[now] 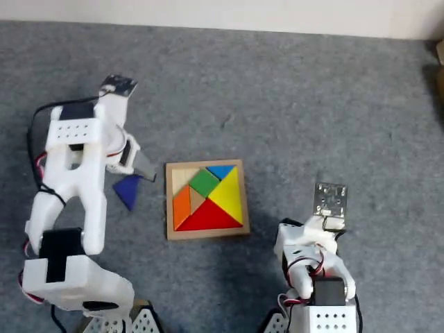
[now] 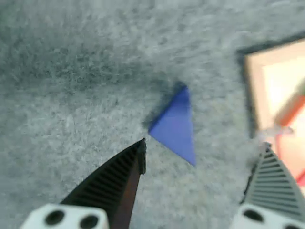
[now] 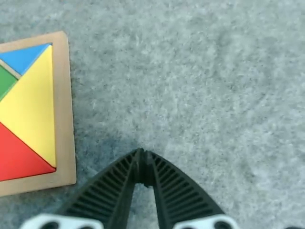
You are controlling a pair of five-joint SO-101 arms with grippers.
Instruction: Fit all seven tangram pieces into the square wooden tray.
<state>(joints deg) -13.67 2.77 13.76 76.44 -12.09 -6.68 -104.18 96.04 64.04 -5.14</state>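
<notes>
From the high view, the square wooden tray [image 1: 168, 201] sits mid-bench, and it's nearly full: light blue triangle [image 1: 220, 170], green square [image 1: 204, 182], yellow triangle [image 1: 227, 198], red triangle [image 1: 208, 218] and orange piece [image 1: 182, 205] are all seated. There's a bare slot in its far-left corner. The dark blue triangle [image 1: 127, 191] lies flat on the grey bench [image 1: 291, 104], just beside the tray's left edge. The left arm [image 1: 73, 173] hangs right over it. The right arm [image 1: 316, 260] sits off the tray's near-right corner.

On to the left wrist view. The left fingers [image 2: 119, 176] are spread wide, nothing held and nothing touched. The dark blue triangle lies on the bench just ahead of the black tip, nearer that finger than the pale one. The tray's rim shows beyond the pale finger.

Now the right wrist view. The right fingers [image 3: 162, 186] are pressed together tip to tip, gripping nothing, over bare bench. The tray's corner lies off to one side, apart from them, with yellow, red and light blue snug against its rim.
</notes>
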